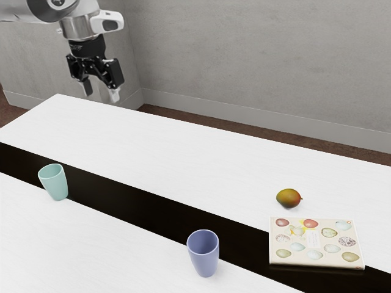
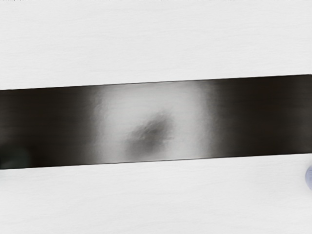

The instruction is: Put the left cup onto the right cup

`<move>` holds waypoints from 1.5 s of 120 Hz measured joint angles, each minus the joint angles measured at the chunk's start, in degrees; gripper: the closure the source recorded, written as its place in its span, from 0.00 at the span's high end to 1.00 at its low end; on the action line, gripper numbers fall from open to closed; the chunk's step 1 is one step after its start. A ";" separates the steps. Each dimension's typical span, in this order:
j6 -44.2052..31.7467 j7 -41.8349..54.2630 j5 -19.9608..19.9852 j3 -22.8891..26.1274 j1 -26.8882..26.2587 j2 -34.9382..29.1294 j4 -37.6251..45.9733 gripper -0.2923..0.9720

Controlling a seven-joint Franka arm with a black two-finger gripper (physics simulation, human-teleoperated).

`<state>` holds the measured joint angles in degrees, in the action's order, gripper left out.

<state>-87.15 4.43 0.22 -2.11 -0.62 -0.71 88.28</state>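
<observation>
A teal cup (image 1: 54, 181) stands upright on the near white surface at the exterior view's left. A blue-violet cup (image 1: 203, 252) stands upright further toward the exterior view's right, near the front edge; a sliver of it (image 2: 309, 176) shows at the wrist view's edge. My gripper (image 1: 101, 93) hangs high above the far white tabletop at the upper left, well away from both cups. Its fingers are spread apart with nothing between them.
A glossy black strip (image 1: 140, 204) runs between the two white surfaces and crosses the wrist view (image 2: 48, 126) with a reflection in it. A mango (image 1: 288, 197) and a picture book (image 1: 315, 242) lie at the exterior view's right.
</observation>
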 joint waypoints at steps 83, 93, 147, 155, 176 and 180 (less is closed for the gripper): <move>-16.31 5.46 2.24 -7.06 -1.04 3.97 15.91 0.74; -18.52 6.60 2.26 -7.82 2.47 4.85 17.20 0.74; -25.67 11.77 1.54 -8.04 10.88 8.34 20.55 0.74; -26.09 12.36 1.48 -8.00 12.26 8.53 20.58 0.74; -27.77 13.98 1.64 -7.80 14.78 11.52 20.59 0.74; -28.05 14.28 1.68 -7.74 14.93 12.32 20.48 0.74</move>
<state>-115.21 18.70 1.90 -9.85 14.31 11.61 108.76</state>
